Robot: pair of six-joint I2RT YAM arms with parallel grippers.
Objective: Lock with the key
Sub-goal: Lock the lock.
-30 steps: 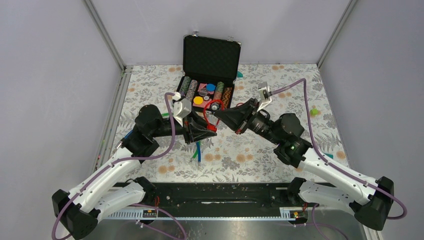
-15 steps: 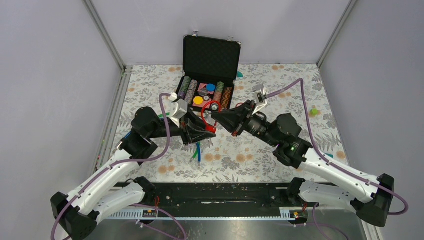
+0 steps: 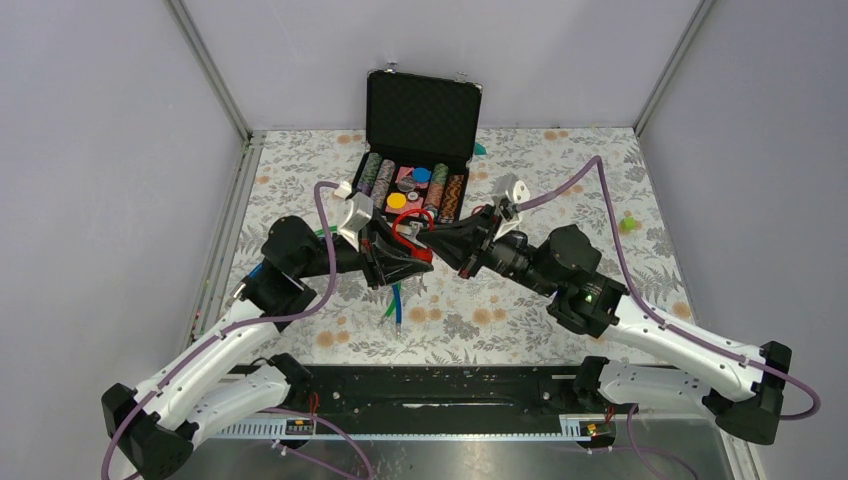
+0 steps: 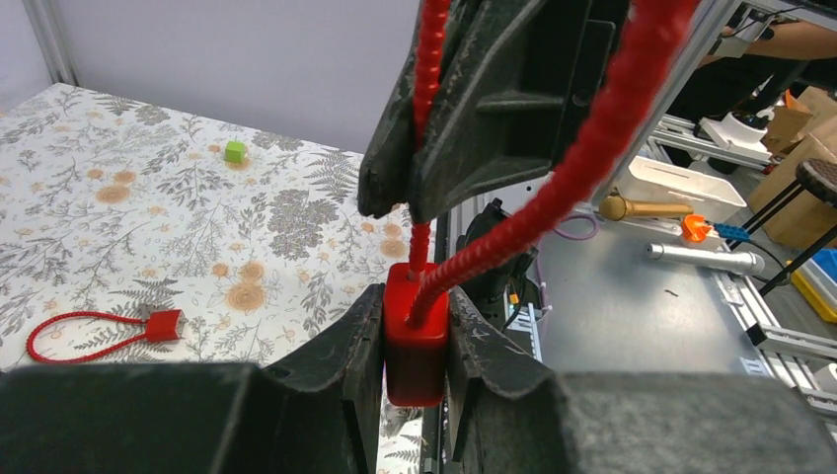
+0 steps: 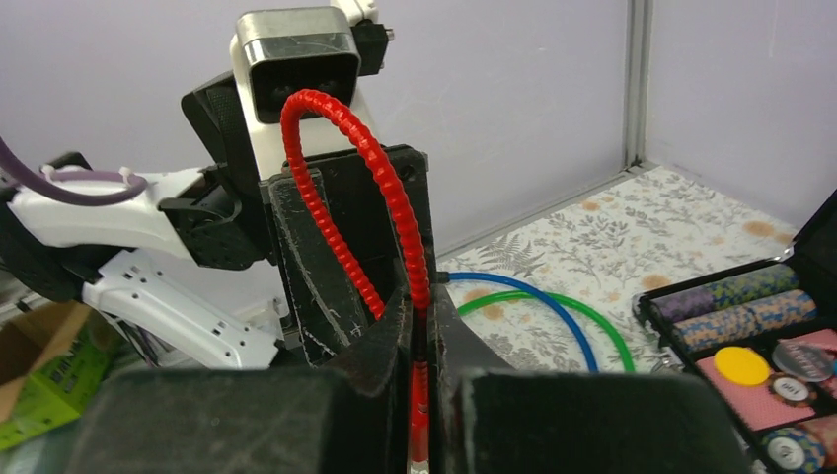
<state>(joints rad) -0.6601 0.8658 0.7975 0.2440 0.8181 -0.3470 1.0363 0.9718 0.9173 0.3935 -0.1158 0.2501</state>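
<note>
A red cable lock is held in the air between both grippers, in front of the case. My left gripper (image 3: 414,256) is shut on its red block body (image 4: 416,334), with the fingers (image 4: 357,346) pressing both sides. The ribbed red cable (image 3: 408,222) loops up from the body. My right gripper (image 3: 434,230) is shut on the cable's free end (image 5: 418,296), just above the body; in the left wrist view it (image 4: 407,188) hangs right over the block. No key shows in any view.
An open black case (image 3: 421,110) of poker chips stands behind the grippers. Blue (image 5: 538,299) and green (image 5: 588,314) cable loops lie on the floral mat below them. Another red cable lock (image 4: 97,329) lies on the mat. A small green cube (image 3: 628,224) sits at the right.
My right gripper has moved left and closer to the left gripper, bringing the cable end down towards the lock body. The red loop has tightened. The left arm shifted slightly.
</note>
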